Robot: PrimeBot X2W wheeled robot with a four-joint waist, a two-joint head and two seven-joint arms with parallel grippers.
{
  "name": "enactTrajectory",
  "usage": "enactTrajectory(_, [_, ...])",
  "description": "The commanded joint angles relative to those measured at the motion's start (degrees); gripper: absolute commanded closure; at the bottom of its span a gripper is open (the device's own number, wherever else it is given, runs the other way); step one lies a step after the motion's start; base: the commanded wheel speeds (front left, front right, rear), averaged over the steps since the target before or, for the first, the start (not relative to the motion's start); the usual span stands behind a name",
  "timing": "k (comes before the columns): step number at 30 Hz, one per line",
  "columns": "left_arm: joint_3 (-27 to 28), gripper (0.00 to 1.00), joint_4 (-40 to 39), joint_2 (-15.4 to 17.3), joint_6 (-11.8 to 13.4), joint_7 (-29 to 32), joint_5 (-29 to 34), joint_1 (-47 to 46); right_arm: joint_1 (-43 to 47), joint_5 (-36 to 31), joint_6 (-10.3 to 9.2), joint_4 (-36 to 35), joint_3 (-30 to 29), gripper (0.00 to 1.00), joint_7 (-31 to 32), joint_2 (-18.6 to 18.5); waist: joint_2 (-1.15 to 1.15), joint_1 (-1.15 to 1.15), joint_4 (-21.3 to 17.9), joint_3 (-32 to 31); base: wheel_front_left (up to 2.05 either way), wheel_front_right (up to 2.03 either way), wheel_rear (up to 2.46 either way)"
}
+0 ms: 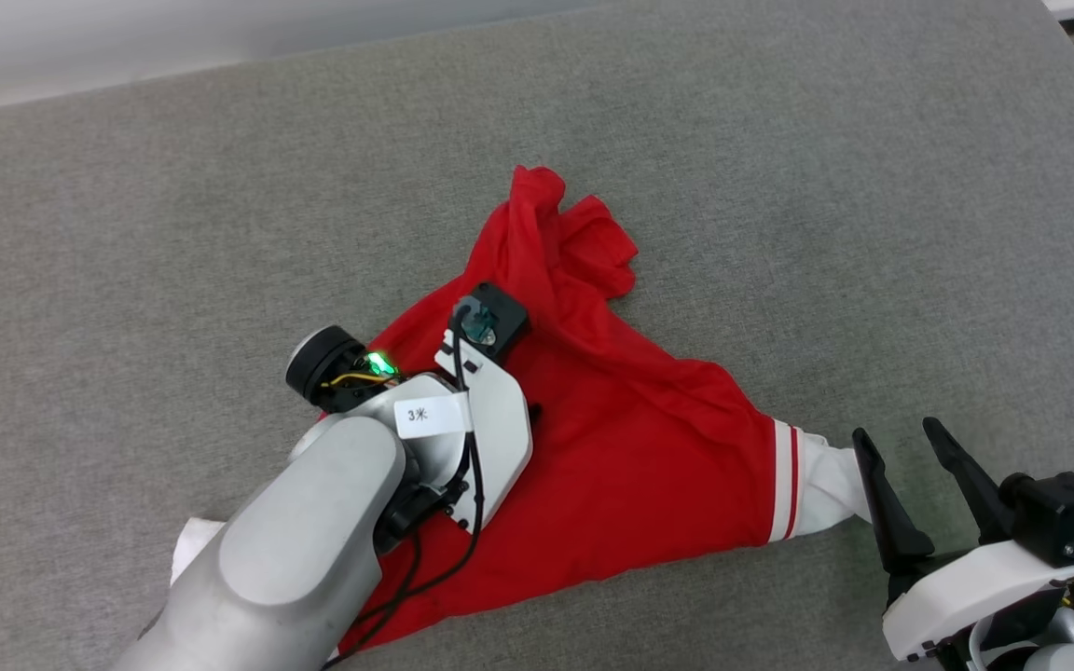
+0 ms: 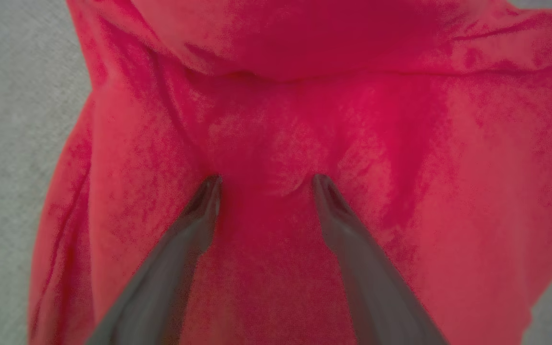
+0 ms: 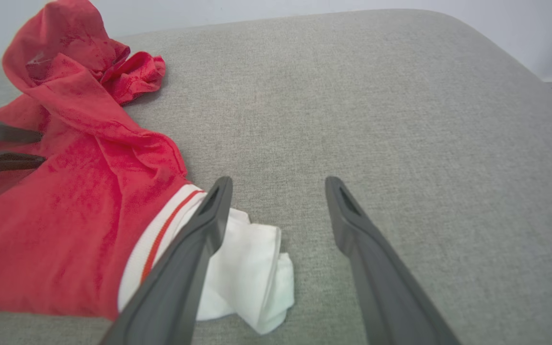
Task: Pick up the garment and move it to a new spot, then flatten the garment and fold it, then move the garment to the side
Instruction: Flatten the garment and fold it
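Grey cushion point(image 1: 779, 140) is bearing the garment point(image 1: 649, 466), not yet flattened or folded; left gripper point(image 2: 265, 184) over it, right gripper point(image 1: 899, 431) at four o'clock, both gaping empty

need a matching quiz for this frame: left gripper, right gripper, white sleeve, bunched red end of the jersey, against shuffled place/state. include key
1. left gripper
2. right gripper
3. white sleeve
4. bunched red end

A. crumpled on the grey surface, just past the striped trim
B. open, fingers pointing down at the red body of the garment
C. heaped up at the far side in the head view
D. open, beside the sleeve, nothing between its fingers

Pairs: 1-B, 2-D, 3-A, 4-C
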Motion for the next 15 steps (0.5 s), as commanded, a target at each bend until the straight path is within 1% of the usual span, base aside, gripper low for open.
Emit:
enactTrajectory(1, [-1.39,0.5,2.31,0.84,-0.24,0.52,0.41,-0.66,-1.17,-0.6,-0.02,0.5,0.2,0.0,-0.63,0.53,0.0,-0.01,-0.87,0.83,0.0,0.0,0.0])
enactTrajectory(2, [-1.95,1.0,3.2,1.05,-0.17,0.42,0.46,-0.73,-1.24,-0.59,-0.02,0.72,0.22,0.0,-0.79,0.62,0.0,-0.01,-0.98,0.91,0.0,0.0,0.0])
enactTrajectory(5, [-3.37,1.0,4.97,1.71,-0.29,0.13,-0.06,-0.89,-1.47,-0.51,-0.02,1.3,0.22,0.0,-1.13,0.88,0.0,-0.01,-1.19,0.96,0.0,0.0,0.0])
enactTrajectory(6, [-3.33,1.0,5.11,1.68,-0.32,-0.88,-0.29,-1.15,-1.57,-0.55,-0.02,1.45,0.23,0.0,-1.11,0.93,0.0,-0.01,-1.22,0.92,0.0,0.0,0.0])
enactTrajectory(11, [-1.4,1.0,5.36,1.34,0.0,-5.93,-0.33,-5.08,-2.22,-0.63,-0.02,2.13,0.59,0.0,-1.47,1.03,0.0,-0.01,-1.49,-0.03,0.0,0.0,0.0])
enactTrajectory(15, [0.02,1.0,6.3,1.76,0.14,-7.28,-0.36,-8.32,-2.74,-0.54,-0.02,2.35,1.24,0.0,-1.41,1.21,0.0,-0.01,-2.18,-0.38,0.0,0.0,0.0])
